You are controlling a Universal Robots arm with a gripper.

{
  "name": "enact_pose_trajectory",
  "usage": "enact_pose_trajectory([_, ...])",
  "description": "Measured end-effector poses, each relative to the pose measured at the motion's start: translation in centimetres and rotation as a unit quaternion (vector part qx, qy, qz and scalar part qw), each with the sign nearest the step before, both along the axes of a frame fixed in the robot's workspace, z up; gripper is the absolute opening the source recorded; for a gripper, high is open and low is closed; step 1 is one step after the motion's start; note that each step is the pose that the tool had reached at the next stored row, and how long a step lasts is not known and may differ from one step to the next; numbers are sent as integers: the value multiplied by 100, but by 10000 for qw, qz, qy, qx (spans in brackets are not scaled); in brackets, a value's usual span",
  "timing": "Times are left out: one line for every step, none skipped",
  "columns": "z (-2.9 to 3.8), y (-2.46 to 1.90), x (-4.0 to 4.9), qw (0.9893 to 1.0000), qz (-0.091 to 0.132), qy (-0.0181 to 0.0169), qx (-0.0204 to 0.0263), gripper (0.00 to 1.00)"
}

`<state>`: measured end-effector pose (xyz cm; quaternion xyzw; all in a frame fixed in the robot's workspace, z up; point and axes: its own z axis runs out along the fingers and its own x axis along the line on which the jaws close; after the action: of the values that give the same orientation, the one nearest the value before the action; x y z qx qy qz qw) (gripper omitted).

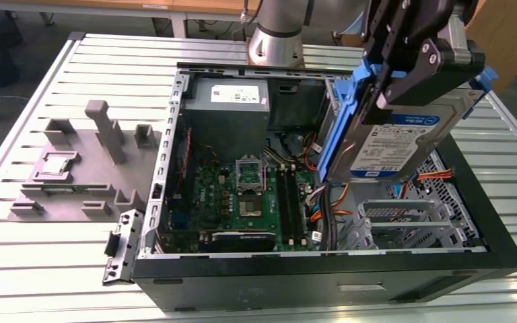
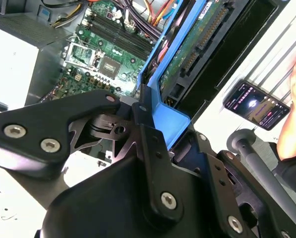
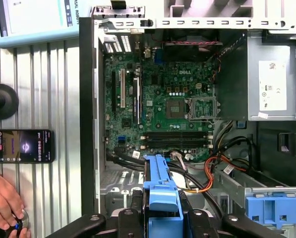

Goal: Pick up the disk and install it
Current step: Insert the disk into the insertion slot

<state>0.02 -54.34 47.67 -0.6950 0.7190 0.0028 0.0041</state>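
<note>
The disk (image 1: 400,145), a silver-grey drive with a white and blue label in a blue carrier, hangs tilted above the open computer case (image 1: 330,272), over its right half in the exterior view. My gripper (image 1: 417,64) is shut on the disk's upper end, black fingers clamping the carrier. In the second wrist view the gripper (image 2: 148,118) pinches the blue carrier, and the disk (image 2: 200,42) shows its green circuit side. In the first wrist view the disk (image 3: 160,191) appears edge-on between the fingers of the gripper (image 3: 161,220), above the case floor.
Inside the case lie the motherboard (image 1: 240,195), power supply (image 1: 229,97), cables and a metal drive cage (image 1: 411,219). A lone blue bracket (image 3: 272,208) sits in the case. A grey fixture (image 1: 88,161) lies beside it. A phone (image 3: 21,146) and a person's hand (image 3: 4,203) rest on the table.
</note>
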Motion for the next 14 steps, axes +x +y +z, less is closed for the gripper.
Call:
enact_pose_trajectory([-2, -12, 8, 10000, 0, 0, 1, 36])
enact_pose_trajectory([-4, -19, 27, 10000, 0, 0, 0, 36])
enact_pose_trajectory([-7, -24, 48, 10000, 0, 0, 0, 36])
enact_pose_trajectory([-10, -26, 71, 10000, 0, 0, 1, 36])
enact_pose_trajectory([-13, -28, 94, 10000, 0, 0, 0, 36])
enact_pose_trajectory([-16, -30, 115, 10000, 0, 0, 0, 36])
enact_pose_trajectory([-20, -32, 136, 10000, 0, 0, 0, 36])
enact_pose_trajectory([-24, -33, 158, 10000, 0, 0, 0, 36])
enact_pose_trajectory([-29, -33, 178, 10000, 0, 0, 0, 36])
enact_pose_trajectory([-36, -34, 194, 10000, 0, 0, 0, 36])
enact_pose_trajectory([-45, -35, 207, 10000, 1, 0, 0, 36])
enact_pose_trajectory([-55, -37, 219, 10000, 2, 0, 1, 36])
enact_pose_trajectory([-64, -39, 230, 10000, 3, 0, 0, 36])
enact_pose_trajectory([-72, -42, 240, 10000, 4, 0, 0, 36])
